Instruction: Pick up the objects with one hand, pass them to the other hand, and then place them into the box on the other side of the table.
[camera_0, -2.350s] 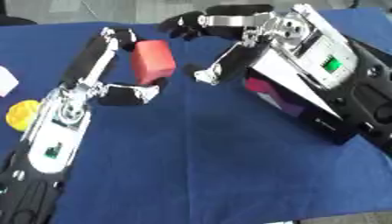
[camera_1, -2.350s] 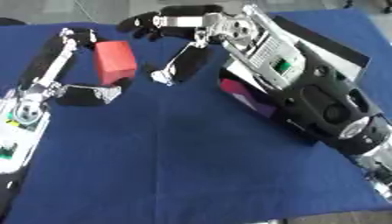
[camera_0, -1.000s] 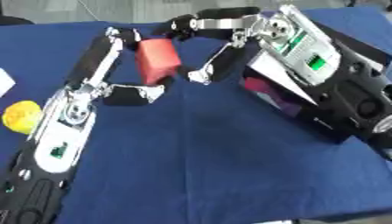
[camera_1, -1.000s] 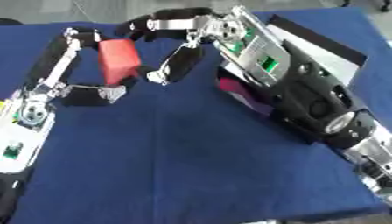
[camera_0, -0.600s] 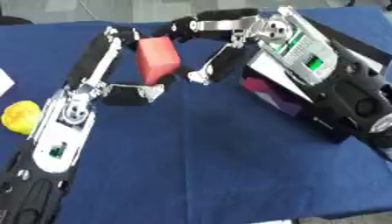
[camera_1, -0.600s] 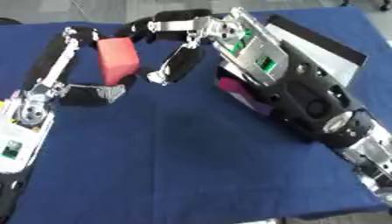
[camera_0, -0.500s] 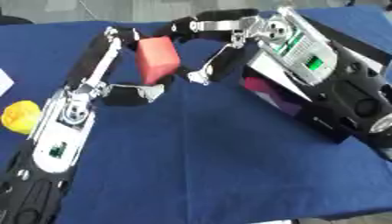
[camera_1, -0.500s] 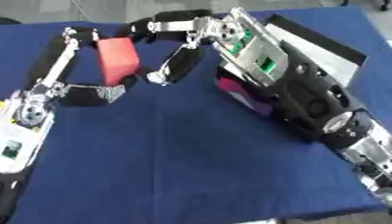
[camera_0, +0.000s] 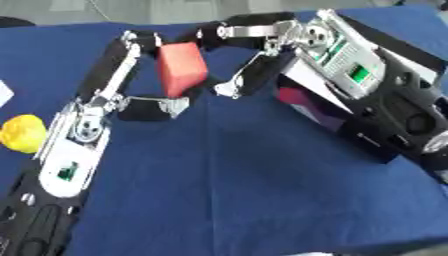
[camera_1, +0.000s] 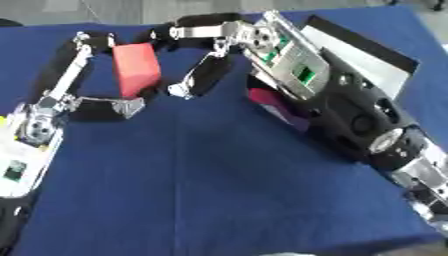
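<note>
The left hand (camera_0: 144, 75) reaches up the left of the frame, its long fingers curled round a red block (camera_0: 181, 68) held above the bench in the upper middle, one finger running up the block's left side to its top and the thumb bent beneath its lower edge. The right hand (camera_0: 229, 60) meets it from the upper right: one dark finger lies along the block's top right corner, another slants down just right of the block, and whether they actually clasp it cannot be told. The bench (camera_0: 245, 190) is draped in a deep blue cloth, bare across the lower middle, with grey floor showing past its far edge along the top of the frame. Both forearms are black and silver, the left rising from the lower left corner, the right filling the right side. The block is a plain red cuboid, tilted, its broad face towards the camera. A yellow object (camera_0: 21, 133) sits at the left edge. Under the right forearm lies a dark box (camera_1: 385, 55) with a magenta patch showing.
</note>
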